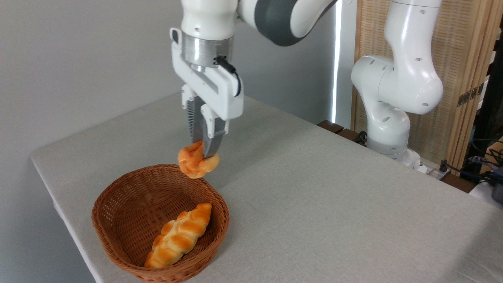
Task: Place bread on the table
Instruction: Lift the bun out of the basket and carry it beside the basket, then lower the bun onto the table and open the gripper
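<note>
While it hangs above the basket rim: the bread (195, 162) is off the table (314, 188)
Gripper (204, 151): fingers clamped on the bun's top, pointing down
Basket (118, 204): holds a braided loaf (178, 236)

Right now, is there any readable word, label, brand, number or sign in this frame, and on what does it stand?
None: no readable text on the gripper, the bread it holds, the wicker basket, the braided loaf, the table or the arm's base.
</note>
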Tool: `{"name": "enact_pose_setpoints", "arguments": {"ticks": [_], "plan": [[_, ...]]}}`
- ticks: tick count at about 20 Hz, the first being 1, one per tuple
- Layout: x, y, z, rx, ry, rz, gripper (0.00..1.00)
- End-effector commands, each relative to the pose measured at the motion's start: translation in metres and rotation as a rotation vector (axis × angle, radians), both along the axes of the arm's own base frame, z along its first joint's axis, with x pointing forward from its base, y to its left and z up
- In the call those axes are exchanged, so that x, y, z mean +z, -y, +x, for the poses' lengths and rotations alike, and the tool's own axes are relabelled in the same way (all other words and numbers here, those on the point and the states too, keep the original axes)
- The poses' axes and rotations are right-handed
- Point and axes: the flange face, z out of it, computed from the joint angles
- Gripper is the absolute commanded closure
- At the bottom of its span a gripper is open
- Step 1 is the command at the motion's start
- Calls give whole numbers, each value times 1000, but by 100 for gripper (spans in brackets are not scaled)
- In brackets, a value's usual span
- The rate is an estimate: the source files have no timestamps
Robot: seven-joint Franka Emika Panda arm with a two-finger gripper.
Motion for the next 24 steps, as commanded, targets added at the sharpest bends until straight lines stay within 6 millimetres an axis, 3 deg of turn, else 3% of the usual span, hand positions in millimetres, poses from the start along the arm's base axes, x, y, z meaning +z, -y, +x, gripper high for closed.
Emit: {"name": "enact_pose_setpoints", "arguments": {"ticks": [1, 5, 9, 12, 15, 20, 24], "plan": [[-13, -3, -37, -60, -17, -8, 50], [-37, 20, -57, -138, -58, 33, 50], [-53, 38, -66, -183, -86, 42, 49], [-59, 40, -66, -190, -95, 44, 40], [-63, 40, -66, -193, -100, 51, 22], [-65, 40, -66, -195, -106, 54, 7], [-66, 39, -66, -213, -103, 70, 2]]}}
